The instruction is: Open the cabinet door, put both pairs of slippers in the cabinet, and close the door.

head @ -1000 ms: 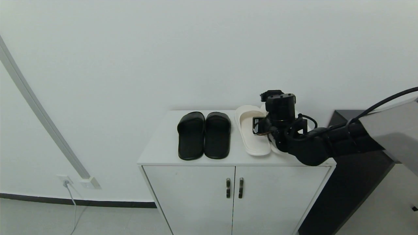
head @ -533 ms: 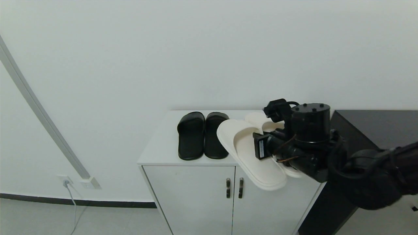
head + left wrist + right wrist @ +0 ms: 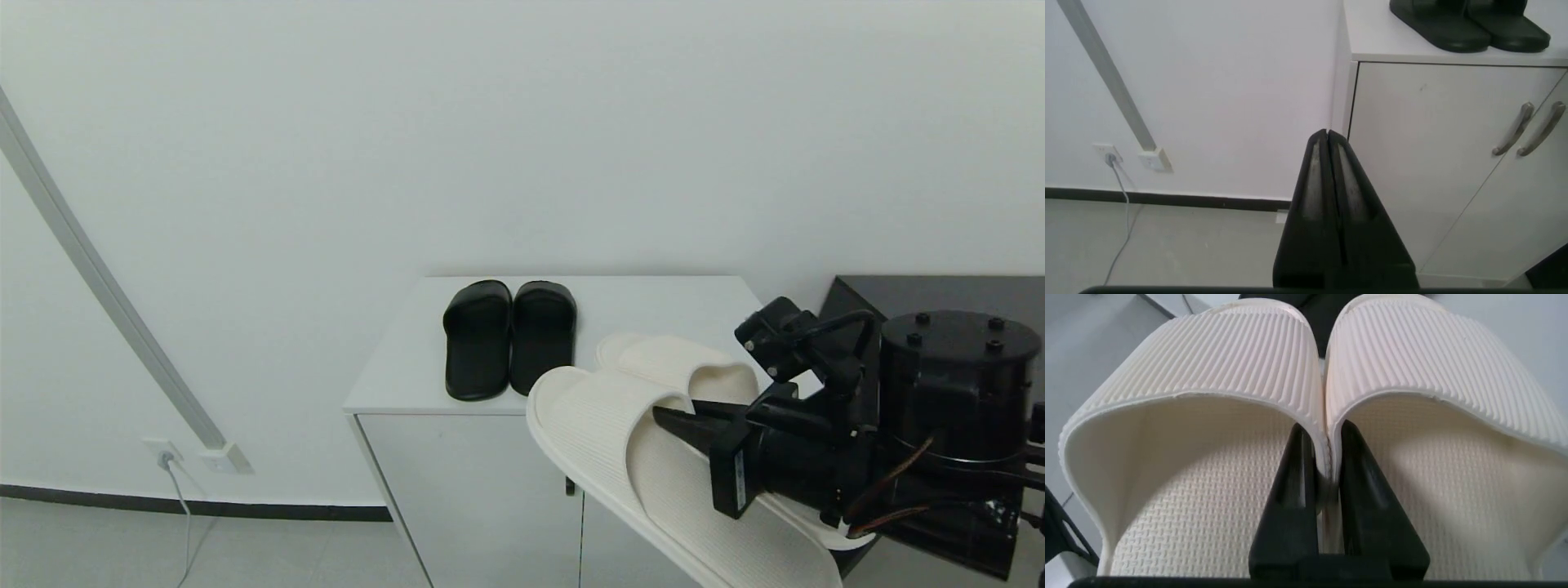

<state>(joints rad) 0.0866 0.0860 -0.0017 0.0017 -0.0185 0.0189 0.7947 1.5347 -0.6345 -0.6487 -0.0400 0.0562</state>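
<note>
The white slippers [image 3: 596, 416] are being grasped before the cabinet [image 3: 457, 474] by the jaws of the right gripper [image 3: 1323, 457]. In the left wrist view, the jaws of the left gripper [image 3: 1328, 175] are being pressed together, empty, near the cabinet's left edge.

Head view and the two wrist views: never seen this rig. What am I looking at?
A two-armed robot, with one camera on its head and one on each wrist. The head view looks down at a white cabinet, doors shut, black slippers on top. The right wrist view looks along the right gripper, which pinches the white slippers together by their adjoining inner walls, one finger inside each; they hang in the air in front of the cabinet. The left wrist view shows the left gripper, shut and empty, facing the cabinet's front.
</note>
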